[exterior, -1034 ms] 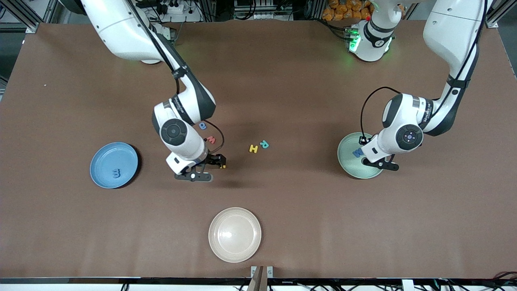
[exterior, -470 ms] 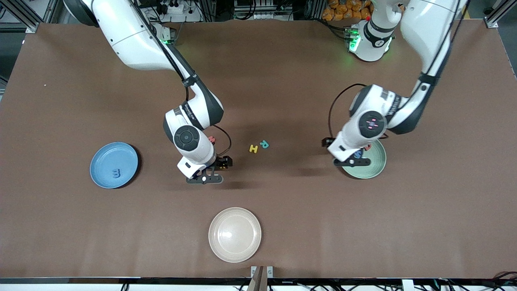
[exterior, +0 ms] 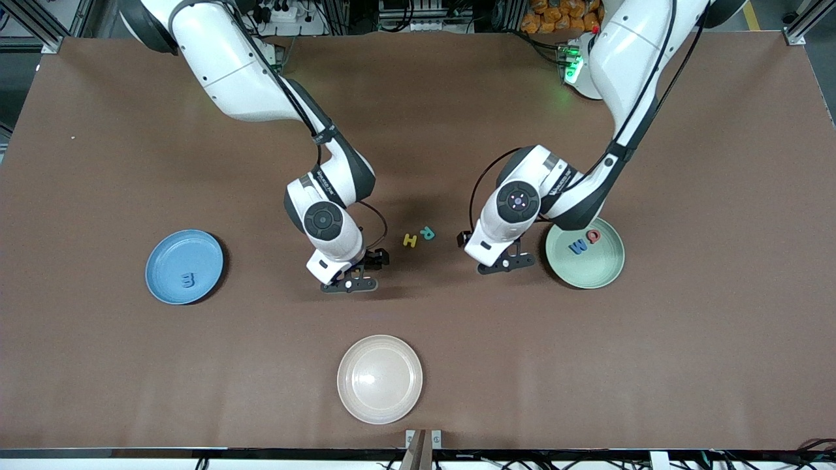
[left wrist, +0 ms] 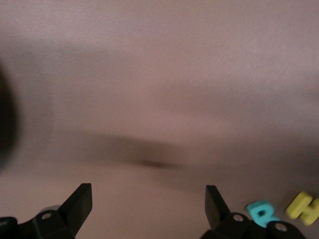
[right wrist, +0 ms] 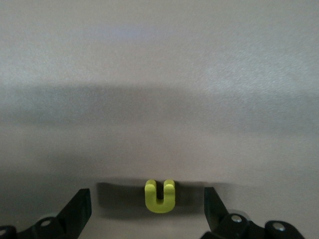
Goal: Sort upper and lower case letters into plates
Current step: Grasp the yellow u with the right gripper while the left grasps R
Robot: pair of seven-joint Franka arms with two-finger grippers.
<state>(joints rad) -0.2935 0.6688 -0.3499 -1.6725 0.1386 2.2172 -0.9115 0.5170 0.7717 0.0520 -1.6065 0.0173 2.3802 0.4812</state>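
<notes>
While the blue plate [exterior: 184, 266] held one letter and the green plate [exterior: 586, 271] two, H [exterior: 409, 240], R [exterior: 427, 233] and a small yellow letter [right wrist: 159, 196] lay unsorted on the tabletop [exterior: 653, 359] between both wide-jawed, empty grippers, left [exterior: 499, 263] and right [exterior: 349, 282].

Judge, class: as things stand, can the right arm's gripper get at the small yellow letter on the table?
Probably yes: the right gripper is open, the yellow letter lies on bare table between its fingers, nothing in the way.

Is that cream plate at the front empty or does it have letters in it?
Empty: the cream plate shows only its bare glazed inside, with no letters on it.
</notes>
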